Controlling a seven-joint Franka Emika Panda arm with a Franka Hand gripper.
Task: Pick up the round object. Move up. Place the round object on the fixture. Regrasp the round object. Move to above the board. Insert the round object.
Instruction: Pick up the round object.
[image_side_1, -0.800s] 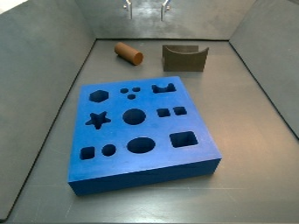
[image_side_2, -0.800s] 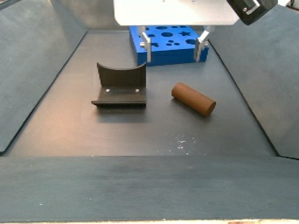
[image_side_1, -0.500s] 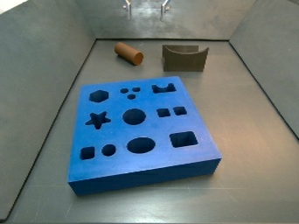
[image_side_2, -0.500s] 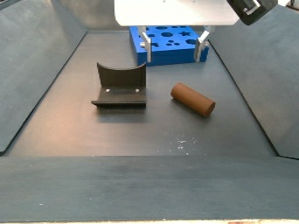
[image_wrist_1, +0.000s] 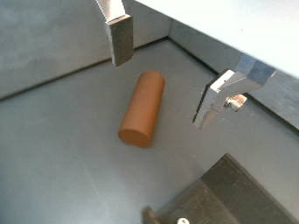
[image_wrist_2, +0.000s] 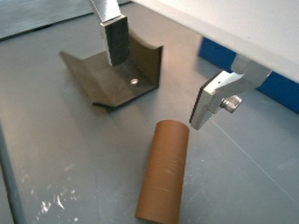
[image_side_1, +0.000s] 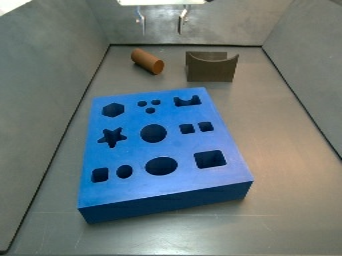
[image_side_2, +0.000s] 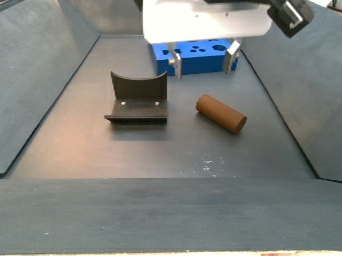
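**Peg on the floor, gripper empty above it**

In a side view, the round object (image_side_1: 147, 61) lay on the floor left of the fixture (image_side_1: 211, 66), both beyond the board (image_side_1: 160, 152). Only the gripper's lower part showed there. In both wrist views the gripper (image_wrist_1: 163, 79) hung above the peg, its 2 fingers (image_wrist_2: 115, 41) spread apart with nothing between them. Only 1 wrist view showed the fixture's notch.

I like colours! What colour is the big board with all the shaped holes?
The board is bright blue, clearest in a side view. The gripper hangs open above the floor.
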